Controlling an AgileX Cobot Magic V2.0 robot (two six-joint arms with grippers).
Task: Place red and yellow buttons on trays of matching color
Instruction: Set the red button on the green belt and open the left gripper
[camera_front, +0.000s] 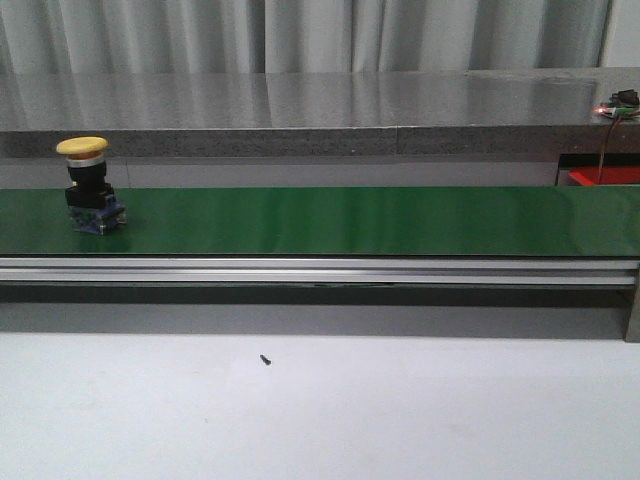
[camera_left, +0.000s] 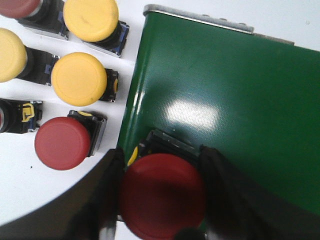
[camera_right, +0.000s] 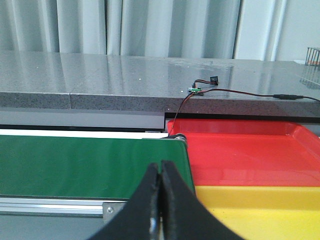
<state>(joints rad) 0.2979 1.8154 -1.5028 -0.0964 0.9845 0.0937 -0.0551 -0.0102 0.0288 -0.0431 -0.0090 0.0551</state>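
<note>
A red button (camera_left: 162, 196) sits pinched between the fingers of the left gripper (camera_left: 161, 200), over the end edge of the green conveyor belt (camera_left: 230, 100). Just beside that belt end, on the white tabletop (camera_left: 20, 190), lie more buttons: at least 2 red (camera_left: 62, 142) and 3 yellow, the nearest (camera_left: 79, 79) beside a red one. In the front view, 1 yellow button (camera_front: 88, 185) stands upright on the belt's left part. The right gripper (camera_right: 160, 200), fingers pressed together, hangs near the belt's other end, beside the red tray (camera_right: 250, 150) and yellow tray (camera_right: 265, 210).
</note>
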